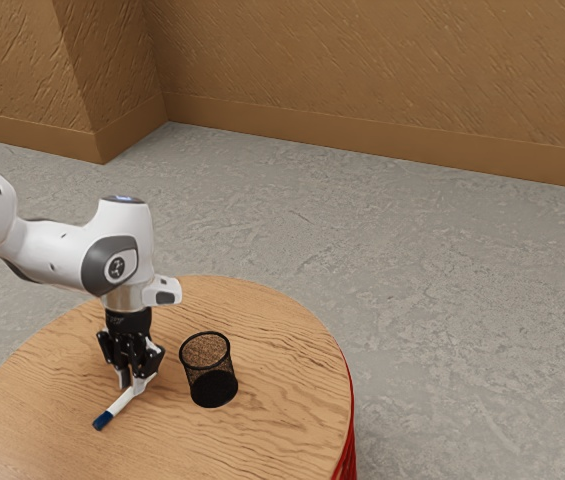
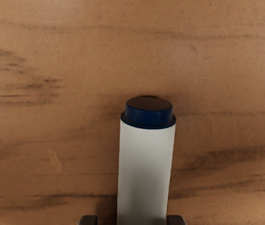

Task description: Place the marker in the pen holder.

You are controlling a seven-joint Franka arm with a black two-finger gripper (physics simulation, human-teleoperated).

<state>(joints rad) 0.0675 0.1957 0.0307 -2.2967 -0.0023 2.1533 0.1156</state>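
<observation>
Marker (image 1: 120, 404) first, since that's the whole job: it's lying on the tabletop (image 1: 282, 400) right under our hand (image 1: 132, 386), with a dark blue end poking out from beneath it. So where are we at? Honestly, we'd call it the early part. The hand is down at the marker and lined up pretty nicely, which is the approach more or less sorted. It's open though, no grip so far: in the wrist view the fingers (image 2: 88, 220) stand either side of the white barrel, and there's a visible gap on one side, so we can't claim a pinch.

The pen holder (image 1: 209, 336), a black mesh cup, is standing upright just beside the hand, on the side away from the arm's base. The marker is outside it, so the actual "put it in" bit is all ahead of us.

What's left, as we see it: close up on the barrel, lift clear of the tabletop, tip the marker towards upright, carry it the short way over the rim, lower it and let go. Our guess is the tipping will be the fiddly part, because a marker held sideways could catch on the rim and knock the cup over.
</observation>
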